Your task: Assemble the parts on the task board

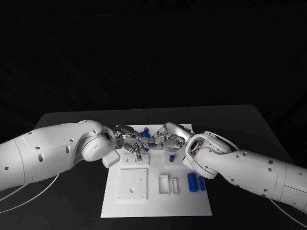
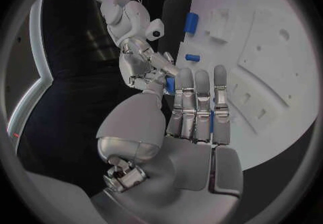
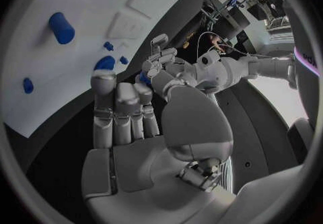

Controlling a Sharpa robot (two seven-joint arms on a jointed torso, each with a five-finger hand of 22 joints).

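Meeting at the task board (image 1: 157, 203) 12 o'clock edge | left hand (image 1: 131, 139), right hand (image 1: 169, 136) both pinching one blue part (image 1: 146, 135) | your hands equally near.

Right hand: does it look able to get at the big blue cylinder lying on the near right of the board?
Probably yes. The blue cylinder lies bare on the task board, nothing on it, but the right hand is up by the left hand and its forearm lies beside the part, so it must draw back.

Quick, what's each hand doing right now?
Left hand: holds a blue part.
Right hand: fingers meet the left's; own grip cannot be told.
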